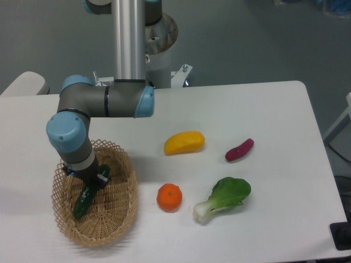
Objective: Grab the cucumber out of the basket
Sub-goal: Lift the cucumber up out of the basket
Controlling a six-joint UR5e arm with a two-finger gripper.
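Note:
The wicker basket (118, 216) sits at the front left of the white table. The dark green cucumber (82, 203) lies slanted inside it, its lower end towards the basket's left side. My gripper (93, 183) reaches down into the basket over the cucumber's upper end. The fingers are mostly hidden by the wrist and stand around or on the cucumber. I cannot tell whether they are closed on it.
On the table to the right of the basket lie an orange (169, 197), a yellow mango-like fruit (184, 142), a purple sweet potato (239, 149) and a bok choy (224, 198). The arm's base column (129, 38) stands at the back.

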